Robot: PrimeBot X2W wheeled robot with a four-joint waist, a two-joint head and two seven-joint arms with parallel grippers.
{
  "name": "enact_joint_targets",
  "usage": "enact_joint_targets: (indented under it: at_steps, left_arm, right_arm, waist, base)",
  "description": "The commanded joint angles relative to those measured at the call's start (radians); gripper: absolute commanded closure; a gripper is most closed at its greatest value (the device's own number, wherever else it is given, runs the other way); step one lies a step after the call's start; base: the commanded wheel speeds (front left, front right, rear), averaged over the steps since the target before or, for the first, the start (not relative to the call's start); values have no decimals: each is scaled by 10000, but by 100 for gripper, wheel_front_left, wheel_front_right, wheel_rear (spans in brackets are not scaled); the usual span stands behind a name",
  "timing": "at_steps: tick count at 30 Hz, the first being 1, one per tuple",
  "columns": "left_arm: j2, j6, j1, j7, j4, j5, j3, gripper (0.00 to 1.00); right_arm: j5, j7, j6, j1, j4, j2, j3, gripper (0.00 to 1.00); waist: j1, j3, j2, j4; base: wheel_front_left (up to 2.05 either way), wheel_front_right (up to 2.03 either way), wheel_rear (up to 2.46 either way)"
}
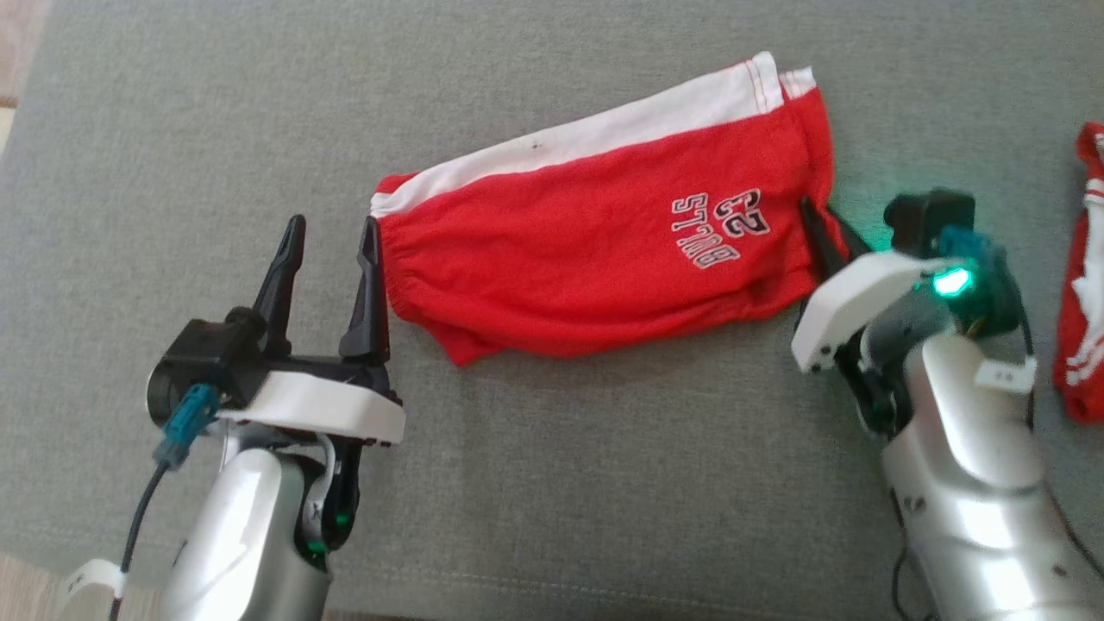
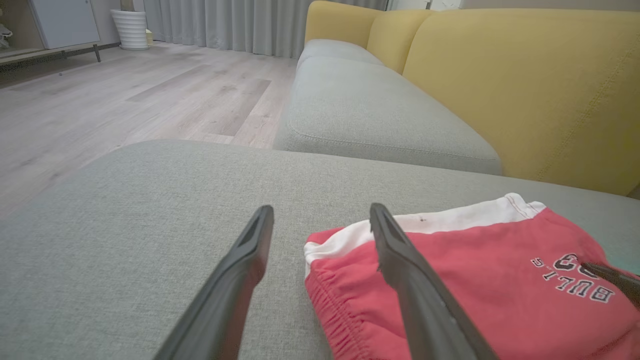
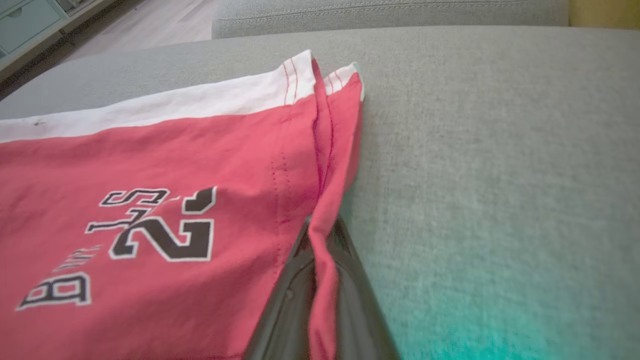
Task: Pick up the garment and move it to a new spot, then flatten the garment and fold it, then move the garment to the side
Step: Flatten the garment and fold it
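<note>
I saw red shorts (image 1: 595, 259) flat on the grey cushion (image 1: 552, 483), my right fingers (image 3: 285, 310) pinched tight on one edge, my left fingers (image 1: 369, 285) stood wide, just beside the other end.

A yellow backrest (image 2: 525, 85) stands behind the grey cushion (image 2: 125, 225); wooden floor (image 2: 100, 110), curtains (image 2: 225, 22) and a white pot (image 2: 131, 29) lie beyond.

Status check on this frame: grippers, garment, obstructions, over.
Left gripper jaws open at waistband end of red shorts with white side stripe. Right gripper jaws shut on leg hem. Shorts flat on grey cushion. Another red garment lies apart, right edge.
</note>
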Motion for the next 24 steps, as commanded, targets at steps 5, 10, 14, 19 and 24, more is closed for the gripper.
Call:
enact_joint_targets:
  at_steps: [5,10,14,19,24]
  left_arm:
    - [101,-102,-125,-121,-302,190,538,0]
    - [128,-138,170,-121,-280,286,628,0]
    - [164,-122,445,-121,-259,278,662,0]
    - [195,-106,647,-116,-241,242,631,0]
    - [198,-97,705,-67,-255,209,570,0]
  right_arm:
    - [593,-228,65,1276,-774,173,441,100]
    - [779,-298,65,2626,-1893,174,183,100]
    - [939,-232,65,3697,-2563,174,-143,100]
    - [1146,-149,65,4379,-3014,175,-465,100]
    - [1126,37,65,4482,-3141,175,-567,100]
  waist:
    - [-1,-300,0,-297]
    - [-1,-703,0,-580]
    - [-1,-990,0,-735]
    - [-1,-1255,0,-838]
    - [-1,-1405,0,-817]
  base:
    - [0,0,0]
    - [0,0,0]
    - [0,0,0]
    - [0,0,0]
    - [0,0,0]
